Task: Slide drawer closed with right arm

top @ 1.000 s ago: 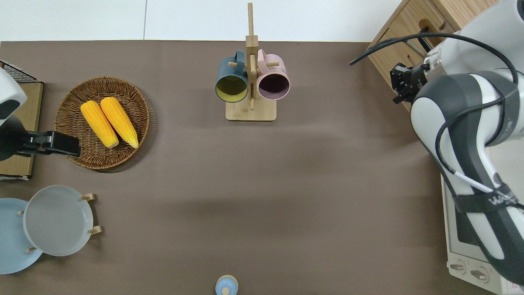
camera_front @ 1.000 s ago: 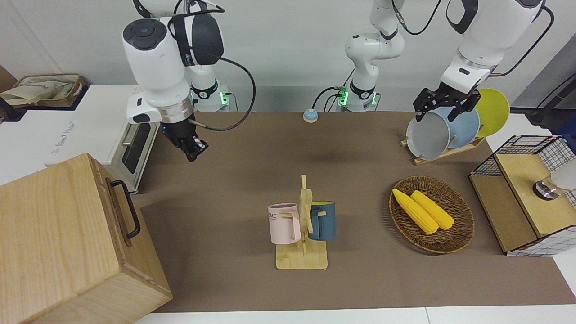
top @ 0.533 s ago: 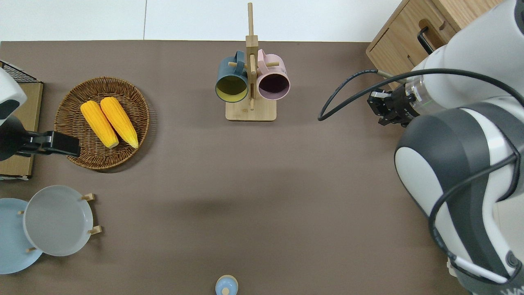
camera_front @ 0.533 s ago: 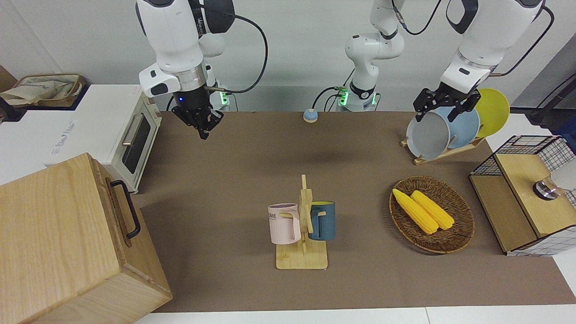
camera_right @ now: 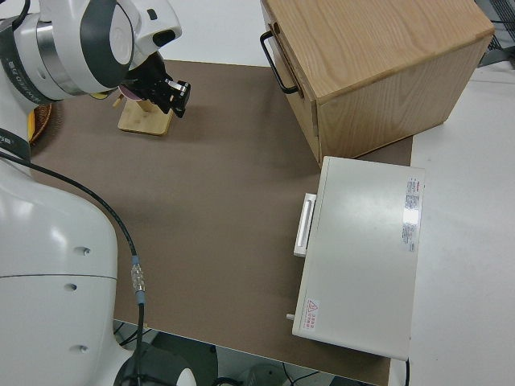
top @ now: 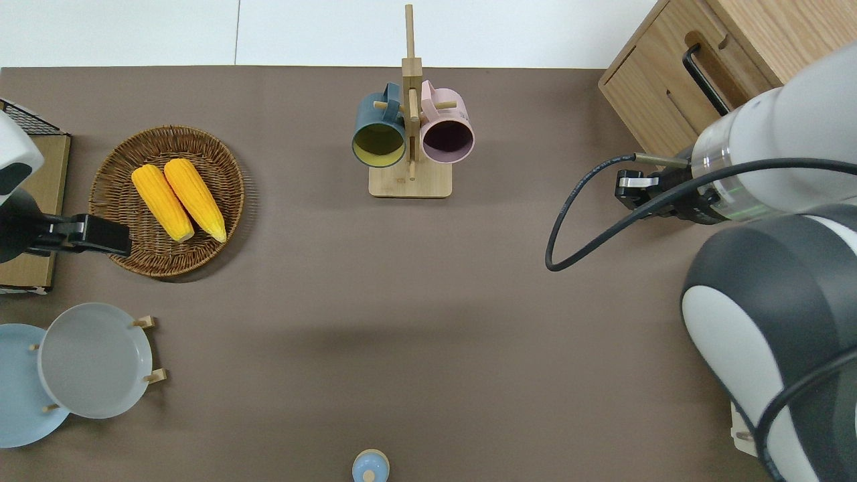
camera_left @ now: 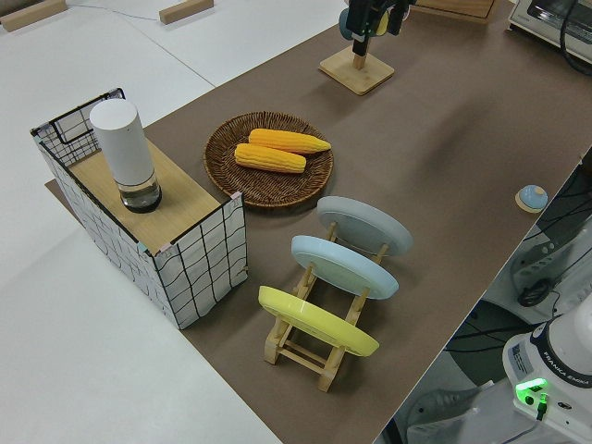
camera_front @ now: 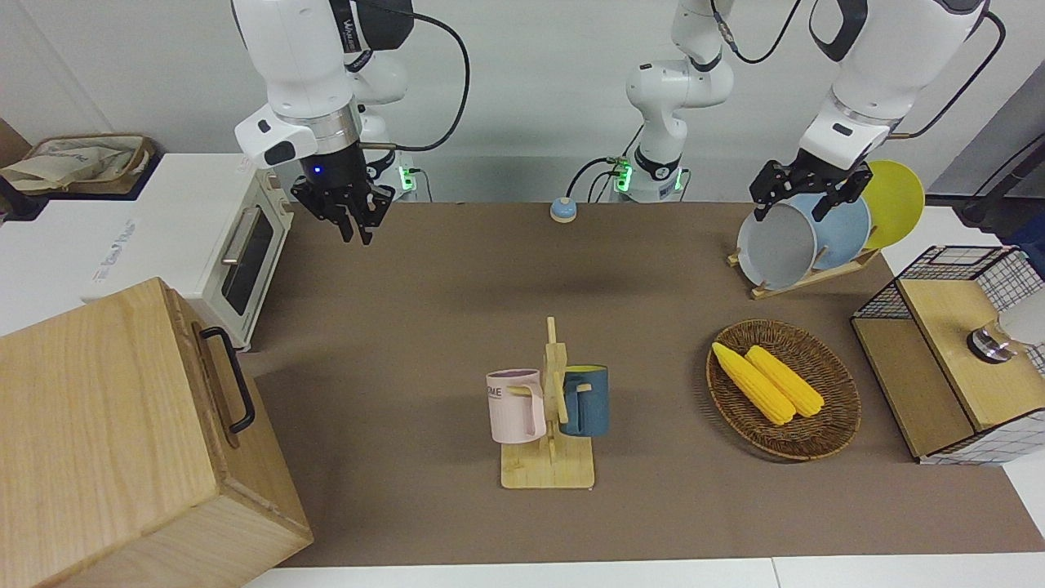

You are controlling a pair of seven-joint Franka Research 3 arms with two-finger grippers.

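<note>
Wide shallow light-wood drawer (camera_front: 214,384) w/ black U-shaped handle (camera_front: 230,378) sits flush in the large plain wooden cabinet (camera_front: 98,441), at right arm's end of table. Right arm's black two-finger gripper (camera_front: 353,232) is up over bare brown mat (top: 428,301), clear of handle, fingers slightly spread, holding nothing. Left arm parked.

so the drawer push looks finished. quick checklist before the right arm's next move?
1. Drawer flush with the cabinet face: ok.
2. Right gripper off the drawer's handle: ok, it hangs over bare table, apart from the cabinet.
3. Cable at the right wrist free of the handle: ok, it loops over the table.
4. Toaster oven door shut: ok.
5. Left arm parked: ok.
</note>
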